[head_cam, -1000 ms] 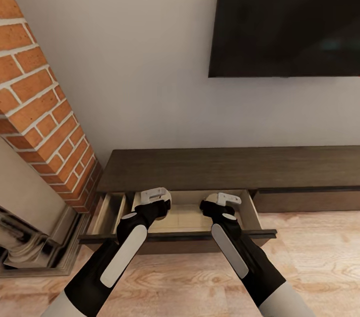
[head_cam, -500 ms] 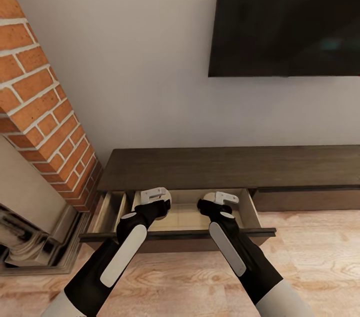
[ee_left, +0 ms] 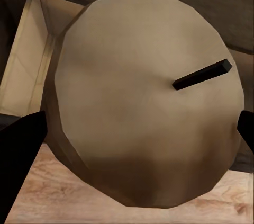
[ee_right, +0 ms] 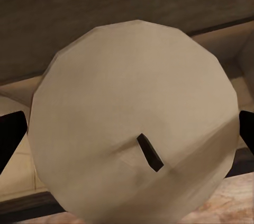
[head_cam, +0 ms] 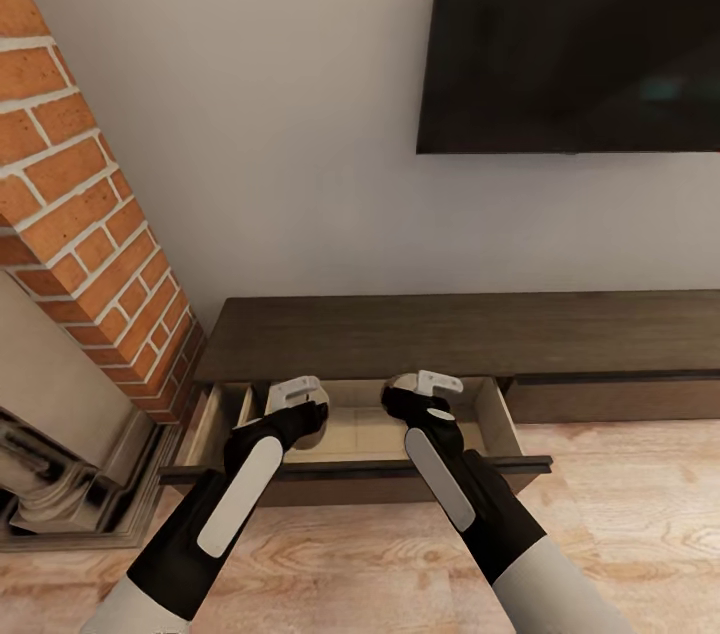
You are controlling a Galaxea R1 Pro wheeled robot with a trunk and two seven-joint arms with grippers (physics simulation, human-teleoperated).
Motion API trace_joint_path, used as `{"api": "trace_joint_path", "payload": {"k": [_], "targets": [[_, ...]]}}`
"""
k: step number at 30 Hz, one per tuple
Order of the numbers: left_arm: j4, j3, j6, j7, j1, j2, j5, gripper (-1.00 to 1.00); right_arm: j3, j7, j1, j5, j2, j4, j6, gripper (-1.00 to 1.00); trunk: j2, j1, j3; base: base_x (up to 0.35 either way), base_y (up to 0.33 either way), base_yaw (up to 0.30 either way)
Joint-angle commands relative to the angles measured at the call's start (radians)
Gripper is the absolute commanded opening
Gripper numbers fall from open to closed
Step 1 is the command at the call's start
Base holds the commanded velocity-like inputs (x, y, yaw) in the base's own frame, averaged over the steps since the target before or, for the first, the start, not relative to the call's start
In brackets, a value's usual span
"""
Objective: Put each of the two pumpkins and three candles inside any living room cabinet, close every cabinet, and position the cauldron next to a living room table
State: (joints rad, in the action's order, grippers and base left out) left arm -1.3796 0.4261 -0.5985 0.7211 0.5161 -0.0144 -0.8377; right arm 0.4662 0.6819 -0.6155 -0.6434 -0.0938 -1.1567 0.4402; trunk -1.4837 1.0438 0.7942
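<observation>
The long dark-brown cabinet stands against the wall with its left drawer pulled out, showing a pale beige inside. Both my grippers hang over that drawer. My left gripper is shut on a tan candle with a short black wick, its dark fingertips at either side of the cylinder. My right gripper is shut on another tan candle the same way. The pumpkins, the cauldron and the table are out of view.
A red brick chimney and a fireplace surround stand close on the left. A dark TV hangs on the wall above the cabinet. The drawer front to the right is shut. Wooden floor lies in front.
Both grippers have moved a little to the left, the right one also farther in over the open drawer, each still holding its candle. The drawer and cabinet have not moved.
</observation>
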Motion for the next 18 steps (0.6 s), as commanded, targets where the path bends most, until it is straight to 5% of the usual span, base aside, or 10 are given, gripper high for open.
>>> {"api": "trace_joint_path", "payload": {"k": [1, 18], "targets": [[-0.001, -0.003, -0.003, 0.011, 0.001, -0.004, -0.008, -1.00, 0.002, 0.007, -0.001, -0.007, 0.000, 0.000, 0.004, -1.00, 0.000, 0.000, 0.001, 0.000, 0.000, 0.000], [-0.001, -0.008, 0.004, 0.014, 0.001, -0.015, 0.010, -1.00, 0.002, 0.006, -0.036, -0.013, 0.000, 0.078, 0.006, -1.00, 0.000, 0.000, 0.001, 0.000, 0.000, 0.000]]}}
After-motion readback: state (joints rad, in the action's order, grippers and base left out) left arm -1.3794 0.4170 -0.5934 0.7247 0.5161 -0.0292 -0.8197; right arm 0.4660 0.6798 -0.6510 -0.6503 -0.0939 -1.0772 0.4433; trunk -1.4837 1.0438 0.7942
